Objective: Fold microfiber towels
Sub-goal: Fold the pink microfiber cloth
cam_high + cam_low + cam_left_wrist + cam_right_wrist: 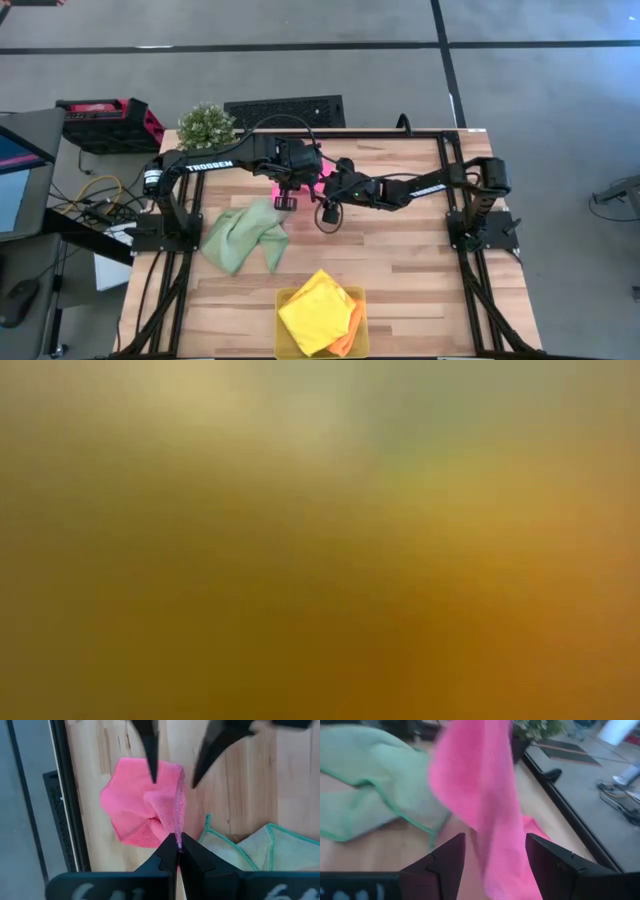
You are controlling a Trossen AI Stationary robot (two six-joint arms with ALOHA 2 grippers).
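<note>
The hot pink towel (135, 805) is held up near the table's far edge; it also shows in the high view (322, 176). My left gripper (178, 845) (285, 203) is shut on it. My right gripper (495, 860) (328, 218) is open, with one finger on either side of the hanging pink cloth (480, 795); I cannot tell whether it touches. The pale green towel (245, 240) lies crumpled on the table's left. The yellow towel (315, 310) and the orange towel (350, 335) lie in the tray. My left gripper pinches the pink towel's stitched edge (178, 831) between its two fingers, at their tips. The fingers point down from above. The cloth hangs slack below them, and its lower part (125, 820) lies bunched on the table.
A translucent yellow tray (283, 345) stands at the near edge. A potted plant (207, 123) stands at the far left corner. The black frame rail (65, 795) runs along the far edge. The low view is filled by a yellow-orange blur.
</note>
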